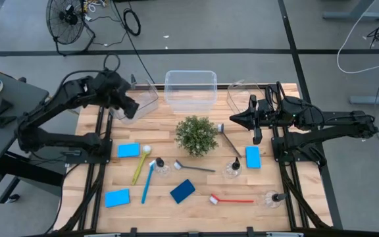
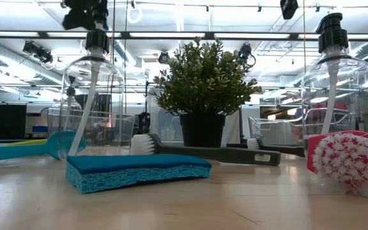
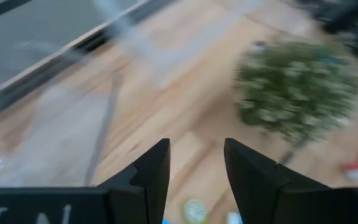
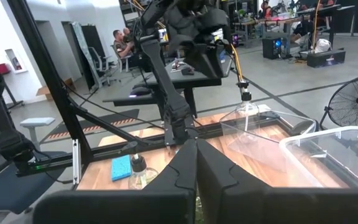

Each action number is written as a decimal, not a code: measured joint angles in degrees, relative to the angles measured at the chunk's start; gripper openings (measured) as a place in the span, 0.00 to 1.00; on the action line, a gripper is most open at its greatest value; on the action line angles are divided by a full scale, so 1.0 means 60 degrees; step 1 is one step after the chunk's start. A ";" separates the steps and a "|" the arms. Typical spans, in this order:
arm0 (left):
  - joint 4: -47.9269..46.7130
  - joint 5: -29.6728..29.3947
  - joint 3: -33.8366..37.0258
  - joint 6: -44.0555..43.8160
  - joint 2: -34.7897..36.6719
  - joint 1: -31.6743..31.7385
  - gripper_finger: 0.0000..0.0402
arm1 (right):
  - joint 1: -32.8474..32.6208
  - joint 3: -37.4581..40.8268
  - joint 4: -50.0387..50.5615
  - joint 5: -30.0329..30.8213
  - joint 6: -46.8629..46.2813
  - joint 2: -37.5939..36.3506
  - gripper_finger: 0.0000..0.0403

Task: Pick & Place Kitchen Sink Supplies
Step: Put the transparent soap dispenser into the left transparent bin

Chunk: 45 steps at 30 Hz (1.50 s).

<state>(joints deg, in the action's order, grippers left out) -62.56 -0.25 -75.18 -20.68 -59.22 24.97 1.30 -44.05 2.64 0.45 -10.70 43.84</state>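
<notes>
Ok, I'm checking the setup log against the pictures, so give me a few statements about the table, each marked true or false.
1. The green plant stands near the middle of the table. True.
2. The red brush lies inside a clear bin. False: it lies on the bare table, near the front edge.
3. The right gripper is shut and holds nothing. True.
4. All four blue sponges sit stacked together. False: they lie apart, such as one on the left and one on the right.
5. The left gripper grips a yellow brush. False: its fingers stand apart, empty.
</notes>
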 joint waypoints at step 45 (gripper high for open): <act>0.1951 0.2987 0.0007 0.6020 -0.2024 -0.4739 0.40 | 0.0000 0.0004 0.0110 0.0004 -0.0403 -0.0001 0.02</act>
<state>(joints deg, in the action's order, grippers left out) -50.86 17.67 -75.13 15.44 -71.37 -3.47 1.30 -44.03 3.30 0.47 -13.12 43.83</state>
